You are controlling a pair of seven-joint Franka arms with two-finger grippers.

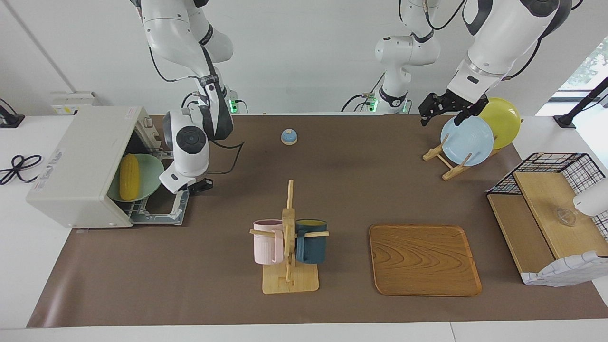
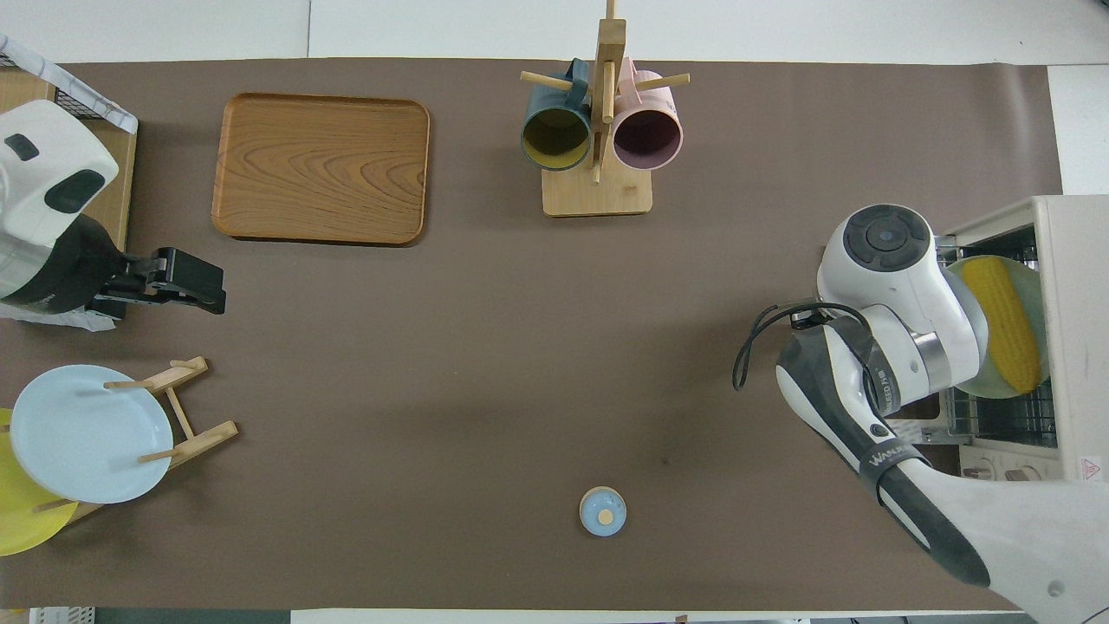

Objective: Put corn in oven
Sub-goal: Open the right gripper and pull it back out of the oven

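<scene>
The off-white oven [image 1: 76, 161] stands at the right arm's end of the table with its door [image 1: 164, 209] folded down open. The yellow corn [image 1: 129, 176] lies on a pale green plate [image 1: 151, 172] on the oven's wire rack, at the oven's mouth. My right gripper [image 1: 164, 180] is low at the open door's outer edge, away from the plate; its wrist hides the fingers. In the overhead view the corn [image 2: 1005, 325], plate [image 2: 1031, 286] and oven [image 2: 1074, 260] show beside the right wrist. My left gripper [image 1: 440, 118] is open and empty, raised over the plate rack, and waits [image 2: 218, 290].
A wooden rack [image 1: 446, 161] holds a blue plate [image 1: 468, 140] and a yellow plate [image 1: 503, 121] near the left arm. A small blue bell [image 1: 289, 137], a mug tree with two mugs [image 1: 289, 237], a wooden tray [image 1: 424, 259] and a wire shelf [image 1: 546, 204] stand on the brown mat.
</scene>
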